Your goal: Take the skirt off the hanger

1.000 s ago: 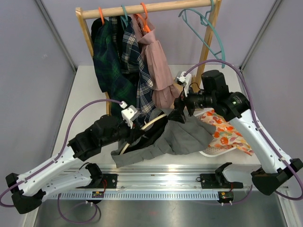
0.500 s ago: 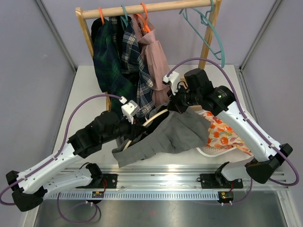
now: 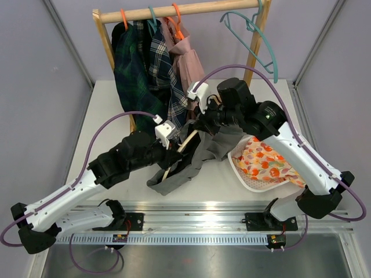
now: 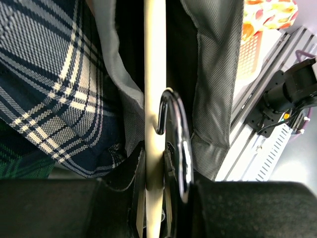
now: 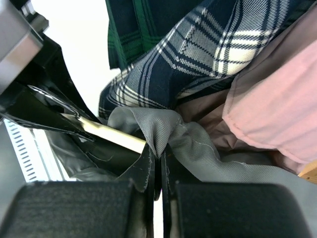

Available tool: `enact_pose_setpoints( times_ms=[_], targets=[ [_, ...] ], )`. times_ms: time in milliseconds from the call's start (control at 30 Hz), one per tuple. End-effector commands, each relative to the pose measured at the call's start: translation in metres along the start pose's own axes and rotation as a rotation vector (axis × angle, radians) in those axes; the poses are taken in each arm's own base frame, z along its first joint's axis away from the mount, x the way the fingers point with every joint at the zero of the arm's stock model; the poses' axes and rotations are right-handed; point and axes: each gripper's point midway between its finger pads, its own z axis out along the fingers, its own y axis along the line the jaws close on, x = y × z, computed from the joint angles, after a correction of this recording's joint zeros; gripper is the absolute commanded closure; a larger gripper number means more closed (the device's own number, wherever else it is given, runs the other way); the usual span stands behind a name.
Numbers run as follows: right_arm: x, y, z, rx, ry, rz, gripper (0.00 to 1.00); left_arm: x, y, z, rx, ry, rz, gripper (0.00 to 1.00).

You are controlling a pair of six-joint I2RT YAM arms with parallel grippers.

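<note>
The grey skirt [image 3: 204, 152] hangs bunched on a cream wooden hanger [image 3: 186, 141] with a metal hook [image 4: 176, 130], in front of the rack. My left gripper [image 3: 171, 155] is shut on the hanger's bar [image 4: 153, 94], just below the hook. My right gripper [image 3: 203, 123] sits at the skirt's upper edge, beside the plaid garments. It is shut on a pinched fold of the skirt's grey cloth [image 5: 171, 130]. The hanger's bar [image 5: 111, 133] passes just left of that fold. The skirt's grey cloth [image 4: 213, 74] drapes on both sides of the bar.
A wooden rack [image 3: 174, 11] at the back carries green plaid [image 3: 130, 69], navy plaid [image 3: 165, 75] and pink [image 3: 191, 75] garments, plus an empty teal hanger [image 3: 261, 40]. A floral cloth [image 3: 264, 165] lies on a white tray at right. A metal rail [image 3: 197, 223] runs along the front.
My right gripper has shut on the skirt's cloth and moved left and back toward the rack, bunching the skirt and uncovering the floral cloth. The left arm has shifted slightly right with the hanger.
</note>
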Motion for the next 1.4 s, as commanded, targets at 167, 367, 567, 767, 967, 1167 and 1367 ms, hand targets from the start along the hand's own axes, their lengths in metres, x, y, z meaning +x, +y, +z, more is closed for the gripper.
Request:
enact_pose_setpoints(
  times_ms=[167,367,567,767,967,1167,1367],
  targets=[
    [-0.038,0.108,-0.029,-0.44,-0.171,-0.1,1.0,-0.032,0.003,0.01,-0.023,-0.107,0.011,1.0],
    [-0.104,0.086,-0.06,-0.28,-0.373,-0.128,1.0,-0.01,0.006,0.026,-0.023,0.0,0.015,1.0],
    [-0.115,0.061,-0.078,-0.166,-0.451,-0.124,1.0,0.021,0.015,0.021,-0.05,0.046,0.013,1.0],
    [-0.055,0.087,-0.056,-0.347,-0.284,-0.182,1.0,0.024,0.016,0.013,-0.052,0.065,0.045,1.0],
    [-0.043,0.141,-0.037,-0.516,-0.24,-0.135,1.0,-0.008,0.004,0.025,-0.008,0.061,0.084,1.0],
    [-0.072,0.151,-0.04,-0.567,-0.295,-0.071,1.0,-0.013,0.003,0.036,0.0,0.053,0.083,1.0],
    [-0.083,0.148,-0.061,-0.55,-0.361,-0.201,1.0,0.01,0.008,0.035,-0.008,0.101,0.085,1.0]
  ],
)
